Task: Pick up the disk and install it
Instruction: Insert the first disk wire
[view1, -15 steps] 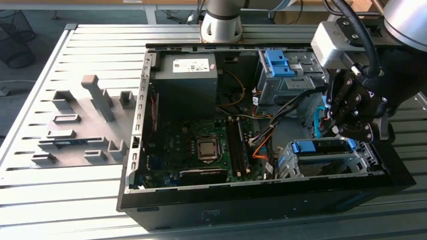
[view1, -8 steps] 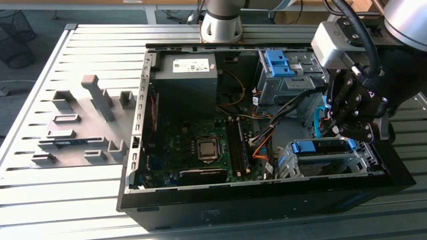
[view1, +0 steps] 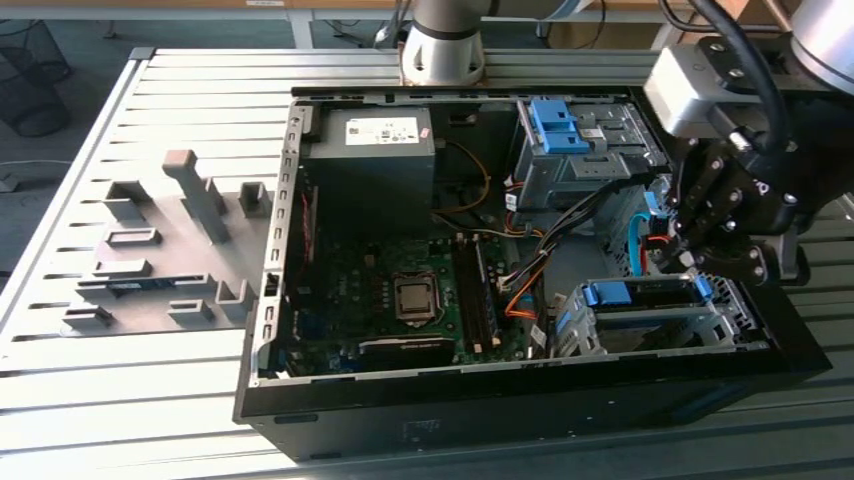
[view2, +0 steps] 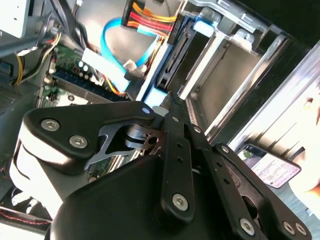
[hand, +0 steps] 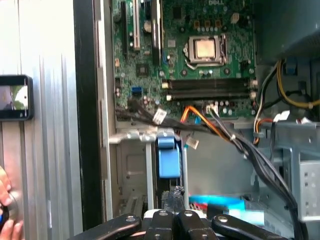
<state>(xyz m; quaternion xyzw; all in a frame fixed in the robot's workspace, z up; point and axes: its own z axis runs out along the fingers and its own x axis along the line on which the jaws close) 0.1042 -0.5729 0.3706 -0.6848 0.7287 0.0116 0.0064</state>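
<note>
The disk (view1: 642, 293) stands on edge in the drive cage (view1: 727, 325) at the case's front corner, on the exterior view's right. Its bright blue rail faces up. In the first wrist view the blue rail end (hand: 168, 156) sits in the cage slot, just beyond my gripper (hand: 175, 196). In the second wrist view the disk (view2: 176, 54) is a dark slab between blue ends. There my gripper (view2: 168, 99) is at the nearer blue end, fingers pressed together with nothing between them. In the exterior view my gripper (view1: 675, 263) hangs just above the cage.
The open computer case (view1: 267, 330) holds a grey power-supply box (view1: 380, 135), a motherboard (view1: 400, 295) and a second cage with a blue latch (view1: 554, 125). Loose cables (view2: 117, 45) run beside the cage. Grey fixtures (view1: 174, 250) stand on the slatted table. A person's hand (hand: 6, 200) is near a phone (hand: 15, 97).
</note>
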